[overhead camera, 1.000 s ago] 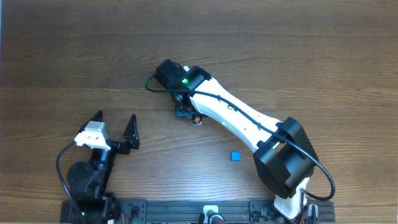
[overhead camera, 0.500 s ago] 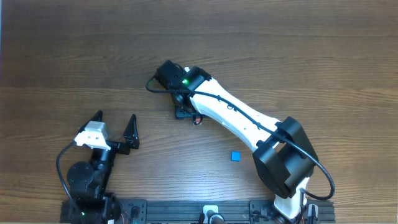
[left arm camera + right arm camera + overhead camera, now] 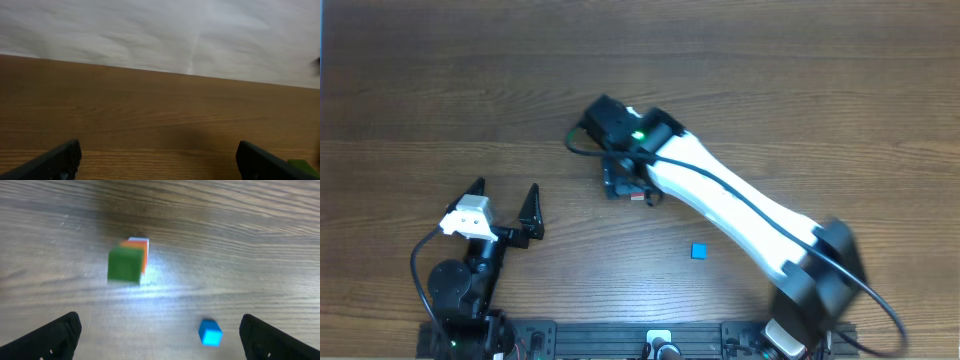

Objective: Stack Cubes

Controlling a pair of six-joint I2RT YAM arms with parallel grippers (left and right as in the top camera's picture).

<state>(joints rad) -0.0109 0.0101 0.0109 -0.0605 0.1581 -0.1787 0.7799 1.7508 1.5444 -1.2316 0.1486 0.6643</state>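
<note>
wood worktop [image 3: 420,80] spreads wide under both my arms, with a white wall behind its far edge. my right end effector [image 3: 160,319] hangs above the little stack, fingers spread wide with nothing in them. the green cube [image 3: 124,266] looks to sit on top of the orange cube [image 3: 143,255], but it is blurry, so i cannot tell how straight it sits. i think that part is done. the blue cube [image 3: 210,332] lies alone on the wood, apart from the stack, on the side closer to my right arm's base. i think it goes next: go over it, come down with a finger on each side, and close. it has bare wood all around, so there is lots of room. i must not bump the stack. my left end effector [image 3: 505,190] is wide too, holds nothing, and sits well apart on the left
</note>
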